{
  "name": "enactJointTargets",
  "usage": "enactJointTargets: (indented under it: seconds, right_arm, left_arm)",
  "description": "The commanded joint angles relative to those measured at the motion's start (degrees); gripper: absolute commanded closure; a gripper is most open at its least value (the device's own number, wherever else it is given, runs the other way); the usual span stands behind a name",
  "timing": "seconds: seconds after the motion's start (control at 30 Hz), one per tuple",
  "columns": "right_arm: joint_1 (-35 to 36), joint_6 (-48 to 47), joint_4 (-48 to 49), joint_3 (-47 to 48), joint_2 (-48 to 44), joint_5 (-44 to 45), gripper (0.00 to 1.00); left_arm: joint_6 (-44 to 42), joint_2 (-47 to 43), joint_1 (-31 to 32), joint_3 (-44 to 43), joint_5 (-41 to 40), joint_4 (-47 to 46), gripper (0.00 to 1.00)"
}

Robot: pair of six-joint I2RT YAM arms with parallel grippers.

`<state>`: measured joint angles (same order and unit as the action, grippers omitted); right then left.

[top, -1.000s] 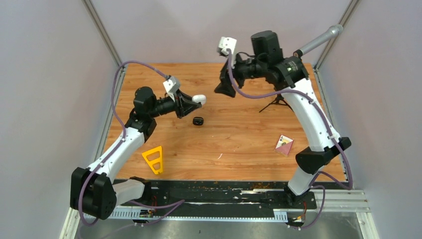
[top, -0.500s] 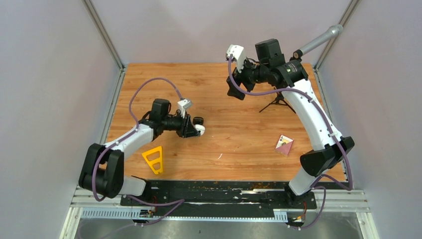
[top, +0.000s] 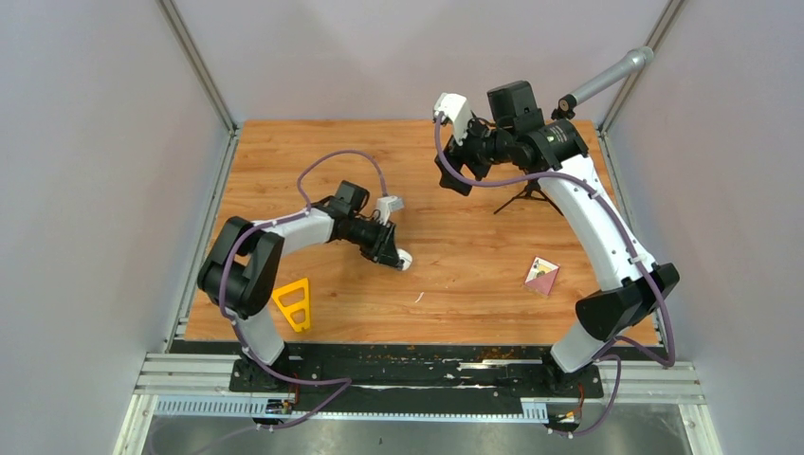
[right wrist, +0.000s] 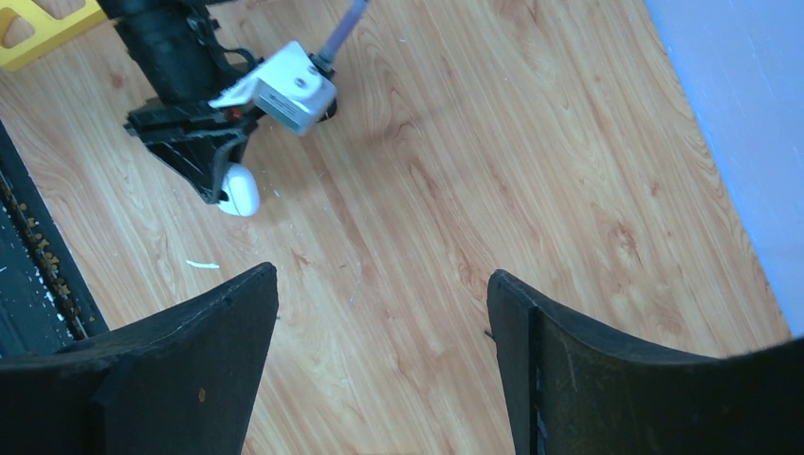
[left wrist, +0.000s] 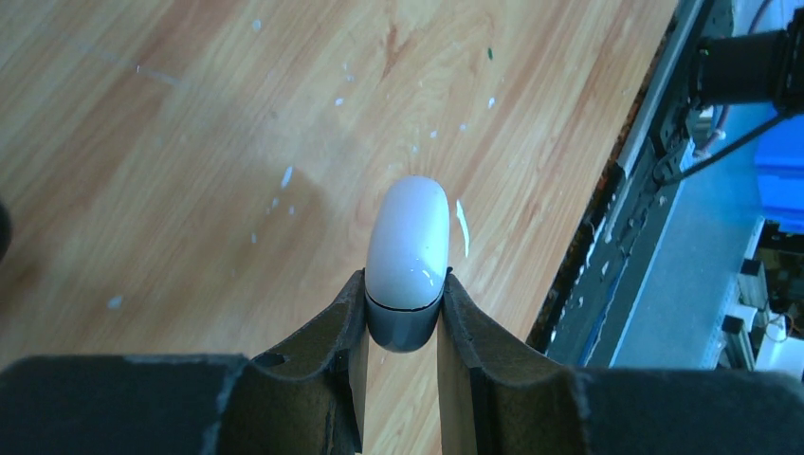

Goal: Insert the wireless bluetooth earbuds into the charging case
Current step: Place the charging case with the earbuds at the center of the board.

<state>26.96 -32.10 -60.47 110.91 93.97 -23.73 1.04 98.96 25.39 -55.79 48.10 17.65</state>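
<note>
My left gripper (top: 396, 254) is shut on a white pebble-like charging case (top: 406, 263) and holds it low over the wood table, left of centre. In the left wrist view the closed case (left wrist: 410, 237) is pinched at its grey end between my fingers (left wrist: 346, 327). The right wrist view shows the same case (right wrist: 239, 192) sticking out of the left gripper. My right gripper (top: 455, 175) is open and empty, high over the table's far middle. No earbuds show in any view. The black case is hidden, except perhaps a dark sliver at the left wrist view's edge (left wrist: 3, 229).
A yellow triangular piece (top: 293, 303) lies near the front left. A thin white sliver (top: 418, 298) lies near the front middle. A small pink-and-white card (top: 541, 275) lies at the right. A black tripod (top: 527, 197) stands under the right arm. A black rail (top: 417, 355) borders the front.
My left arm has swung right and toward the front, lowering the white case past where the black case lay. My right gripper has drawn back a little to the right.
</note>
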Motion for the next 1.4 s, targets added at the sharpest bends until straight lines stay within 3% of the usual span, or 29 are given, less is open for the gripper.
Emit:
enactJointTargets:
  seconds: [0.0,0.1,0.3,0.83,1.03,1.17,1.2,1.23,1.37]
  right_arm:
    - [0.0,-0.7,1.6,-1.3,-3.7,0.8,0.19]
    - [0.0,-0.7,1.3,-2.3,-4.2,0.7,0.19]
    - [0.0,-0.9,1.4,-3.0,-4.5,1.3,0.19]
    - [-0.1,-0.7,1.0,-0.6,-1.6,1.1,0.19]
    - [0.0,-0.8,0.8,0.5,-1.2,1.1,0.18]
    - [-0.4,-1.1,1.2,-0.2,-2.0,0.0,0.18]
    - [-0.7,-0.9,2.2,-0.8,-2.6,-0.3,0.18]
    - [-0.9,0.0,4.0,-1.9,-3.4,-0.3,0.18]
    - [-1.5,8.8,16.1,-9.7,-7.9,6.2,0.16]
  left_arm:
    - [13.1,3.1,2.4,-4.8,-7.1,-6.6,0.87]
    - [22.8,5.9,2.9,-7.3,-9.8,-11.1,0.85]
    - [31.1,11.1,3.9,-12.8,-16.0,-12.2,0.73]
    - [27.6,13.6,5.1,-16.2,-20.9,-4.0,0.55]
    - [20.2,8.6,5.0,-18.2,-23.8,3.3,0.48]
    - [12.4,3.0,4.7,-21.7,-23.3,10.7,0.29]
    - [10.3,1.1,4.7,-22.9,-22.6,11.9,0.06]
    - [8.4,-0.5,4.7,-24.1,-22.4,12.7,0.01]
    - [1.6,-8.8,4.3,-25.2,-24.5,9.8,0.0]
